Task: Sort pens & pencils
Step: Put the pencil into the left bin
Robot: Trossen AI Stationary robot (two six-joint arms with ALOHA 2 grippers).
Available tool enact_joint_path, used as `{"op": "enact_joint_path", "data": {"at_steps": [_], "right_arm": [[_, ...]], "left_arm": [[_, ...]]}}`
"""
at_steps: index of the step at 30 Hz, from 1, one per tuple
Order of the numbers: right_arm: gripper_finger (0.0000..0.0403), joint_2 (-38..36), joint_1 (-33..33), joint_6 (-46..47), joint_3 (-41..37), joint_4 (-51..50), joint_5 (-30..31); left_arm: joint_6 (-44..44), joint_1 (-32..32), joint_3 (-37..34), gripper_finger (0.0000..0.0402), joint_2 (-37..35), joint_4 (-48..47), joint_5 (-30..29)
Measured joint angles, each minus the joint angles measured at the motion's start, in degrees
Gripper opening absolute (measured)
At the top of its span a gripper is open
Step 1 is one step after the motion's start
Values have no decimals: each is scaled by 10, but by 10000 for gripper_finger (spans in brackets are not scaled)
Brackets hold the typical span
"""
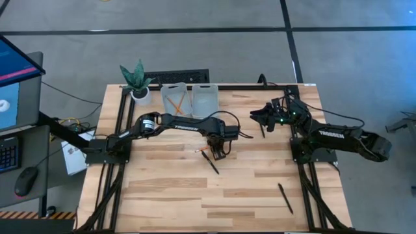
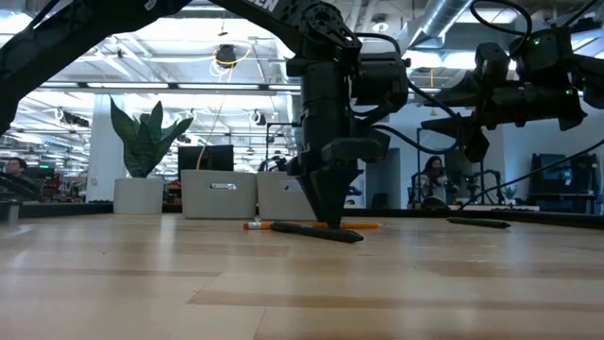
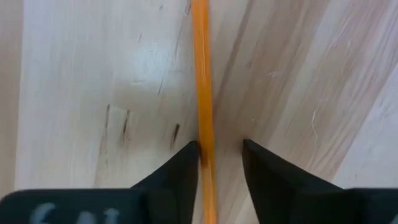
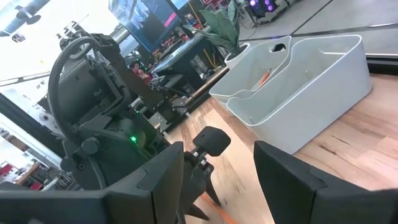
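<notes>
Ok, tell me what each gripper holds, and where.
Left gripper straddles a pencil on the table, not yet clamped. Right gripper holds nothing.

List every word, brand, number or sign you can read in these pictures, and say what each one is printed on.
"TROSSEN": white letters on the right arm.
White lettering on the left arm: "TROSSEN".
Label on a white bin: too blurred to read.
Monitor at the table's left: nothing readable.

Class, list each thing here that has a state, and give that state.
left gripper: open, down at the table, straddling the pencil.
pencil: lying flat on the table.
right gripper: open, raised, holding nothing.
centre pen: lying flat.
left bin: holds pencils.
</notes>
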Motion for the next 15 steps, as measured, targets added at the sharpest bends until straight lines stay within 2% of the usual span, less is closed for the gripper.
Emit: {"op": "enact_joint_path", "data": {"at_steps": [15], "right_arm": [[217,0,0,0,0,0,0]], "left_arm": [[10,0,0,32,0,3,0]]}}
